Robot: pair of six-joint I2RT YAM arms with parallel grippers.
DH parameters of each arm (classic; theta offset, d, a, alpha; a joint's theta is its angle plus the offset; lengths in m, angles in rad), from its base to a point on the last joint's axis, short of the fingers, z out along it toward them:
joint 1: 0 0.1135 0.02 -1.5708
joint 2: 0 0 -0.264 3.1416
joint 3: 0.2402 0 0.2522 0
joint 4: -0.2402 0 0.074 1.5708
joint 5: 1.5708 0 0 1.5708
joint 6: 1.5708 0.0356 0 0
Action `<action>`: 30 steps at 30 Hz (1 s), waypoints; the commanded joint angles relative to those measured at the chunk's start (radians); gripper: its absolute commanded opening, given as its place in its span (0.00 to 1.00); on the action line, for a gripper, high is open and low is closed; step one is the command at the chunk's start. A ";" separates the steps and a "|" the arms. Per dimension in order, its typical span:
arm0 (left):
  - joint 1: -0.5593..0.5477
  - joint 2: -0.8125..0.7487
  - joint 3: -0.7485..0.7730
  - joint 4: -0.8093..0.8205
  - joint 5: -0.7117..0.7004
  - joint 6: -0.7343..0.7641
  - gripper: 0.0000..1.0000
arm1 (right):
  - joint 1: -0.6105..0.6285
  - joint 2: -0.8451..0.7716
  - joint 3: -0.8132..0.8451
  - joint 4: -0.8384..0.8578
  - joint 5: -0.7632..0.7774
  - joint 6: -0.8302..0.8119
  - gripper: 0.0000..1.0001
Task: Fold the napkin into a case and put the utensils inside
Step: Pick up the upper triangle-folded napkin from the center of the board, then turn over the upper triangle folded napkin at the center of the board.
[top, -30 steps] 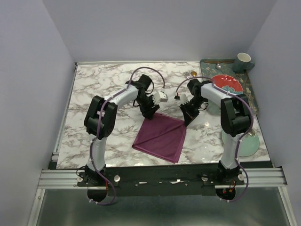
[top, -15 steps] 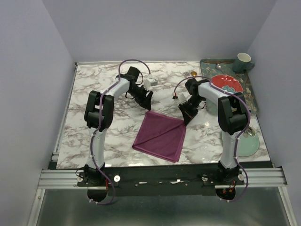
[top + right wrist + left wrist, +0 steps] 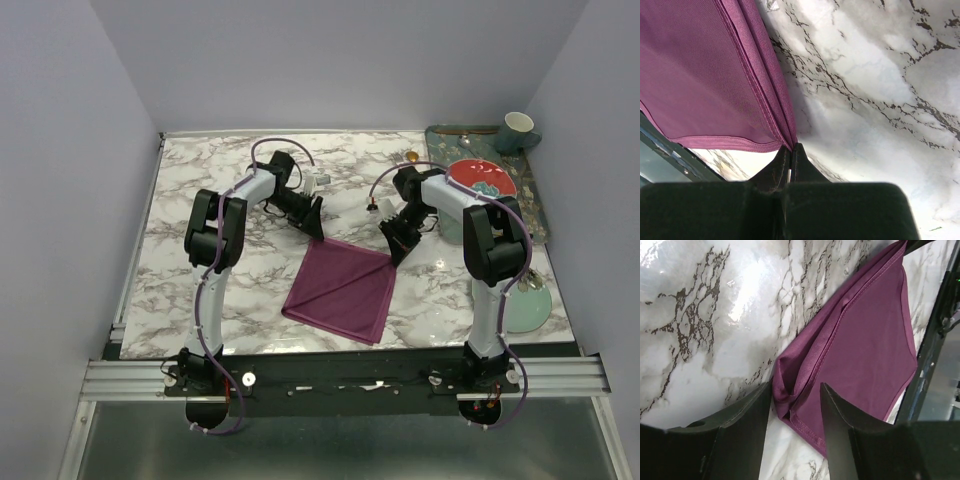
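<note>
**Left:** the left gripper (image 3: 796, 387) has its jaws apart, straddling the bunched far-left corner of the napkin (image 3: 860, 340) without clamping it.

**Centre:** the napkin lies folded flat as a tilted square on the marble table (image 3: 190, 200), between the two arms.

**Right:** the right gripper (image 3: 790, 147) has its jaws closed on the napkin's far-right corner, the cloth pinched at the fingertips.

**Far right:** a patterned tray (image 3: 450, 131) holds a red plate (image 3: 480, 180) and a cup (image 3: 518, 128).

**Near right:** a pale green plate (image 3: 535, 305).
</note>
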 commanded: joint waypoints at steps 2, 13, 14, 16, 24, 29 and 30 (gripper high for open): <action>0.028 0.041 0.010 -0.031 0.060 -0.038 0.53 | 0.000 0.024 0.024 -0.021 0.027 -0.025 0.01; 0.044 -0.023 0.026 0.009 0.069 -0.017 0.00 | 0.000 0.004 0.065 -0.002 0.038 -0.017 0.01; 0.042 -0.038 0.024 0.010 0.065 0.005 0.00 | 0.000 -0.004 0.076 0.008 0.043 -0.019 0.01; 0.042 -0.079 0.018 0.015 0.051 0.032 0.00 | 0.000 -0.027 0.085 0.022 0.064 -0.025 0.01; 0.048 -0.230 0.028 0.125 -0.088 0.154 0.00 | 0.000 -0.114 0.149 0.162 0.251 -0.089 0.01; 0.061 -0.255 0.168 0.150 -0.113 0.279 0.00 | -0.005 -0.139 0.299 0.296 0.360 -0.134 0.00; 0.065 -0.261 0.183 0.159 -0.113 0.308 0.00 | -0.005 -0.142 0.320 0.312 0.380 -0.144 0.01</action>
